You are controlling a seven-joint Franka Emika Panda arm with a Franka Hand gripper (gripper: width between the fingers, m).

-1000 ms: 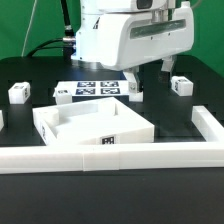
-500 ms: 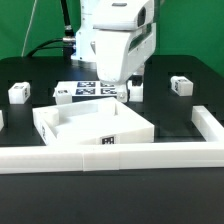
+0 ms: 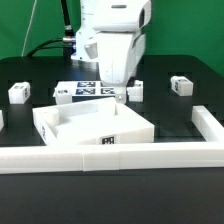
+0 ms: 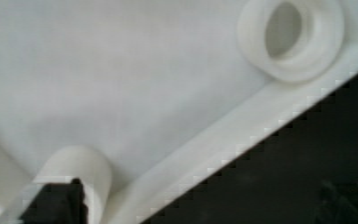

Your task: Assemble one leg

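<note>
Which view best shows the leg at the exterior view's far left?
The exterior view: the leg sits whole and unobstructed on the table, its tag visible. The wrist view shows none of it.

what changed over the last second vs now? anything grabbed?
The gripper swung toward the exterior view's left and came down, its wrist turning from broadside to narrow. It now hangs by the marker board's edge, beside a leg. Nothing was taken or released. All legs and the panel stayed put.
</note>
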